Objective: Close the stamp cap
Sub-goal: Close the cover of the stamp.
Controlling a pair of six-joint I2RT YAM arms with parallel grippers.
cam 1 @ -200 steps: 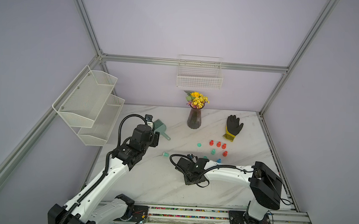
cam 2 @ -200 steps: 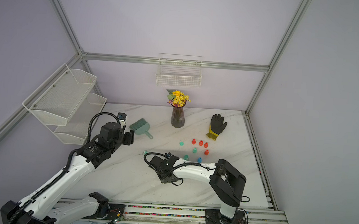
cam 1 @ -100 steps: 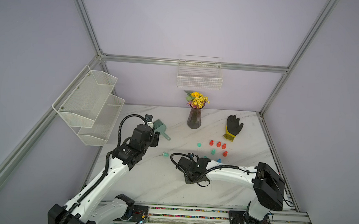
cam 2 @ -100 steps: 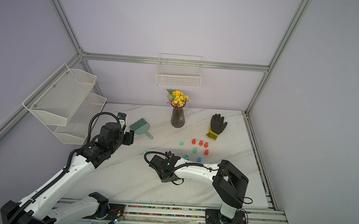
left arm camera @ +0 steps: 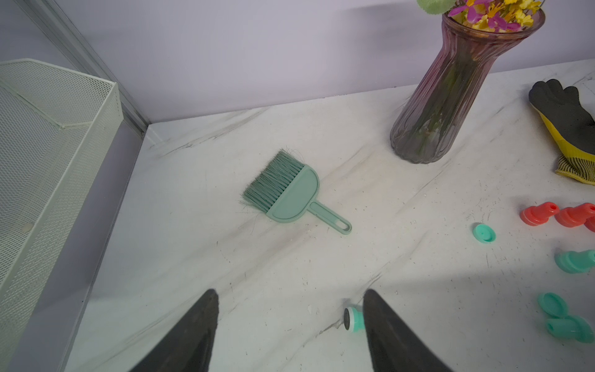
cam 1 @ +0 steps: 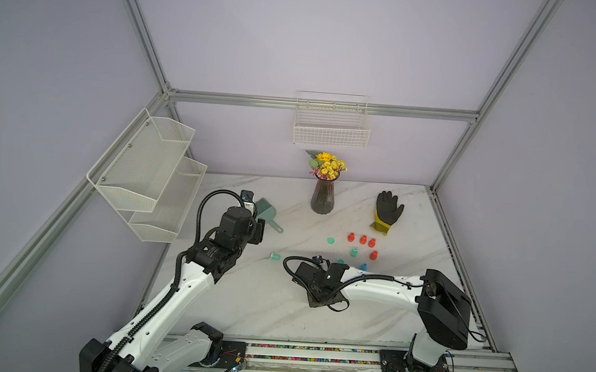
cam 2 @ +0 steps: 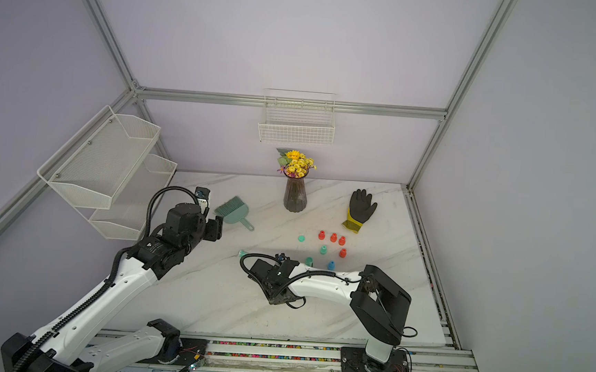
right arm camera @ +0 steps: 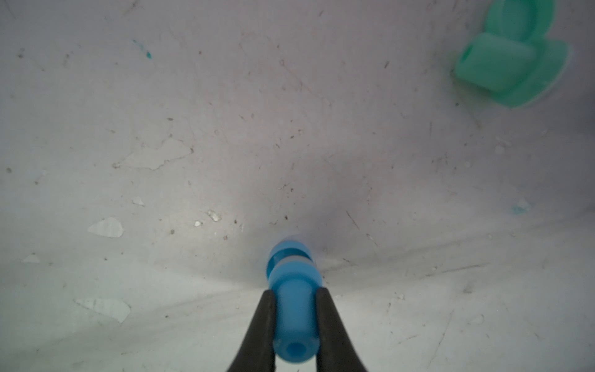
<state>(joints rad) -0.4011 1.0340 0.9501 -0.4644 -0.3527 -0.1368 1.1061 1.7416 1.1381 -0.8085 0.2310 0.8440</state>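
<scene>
Bare tabletop (stamps beyond)

Left arm: long links in white moulded shell, joints in black housings, a small white logo on one black joint. A black ribbed hose runs along the white link and arcs above the wrist.

Right arm: same white shell, with a large boxy black housing at the shoulder. A thick ribbed black hose follows the link and curls round the wrist block.

Left gripper: two matte black fingers, broad at the root, tapering to rounded tips.

Right gripper: same black tapered fingers, smooth-faced.
</scene>
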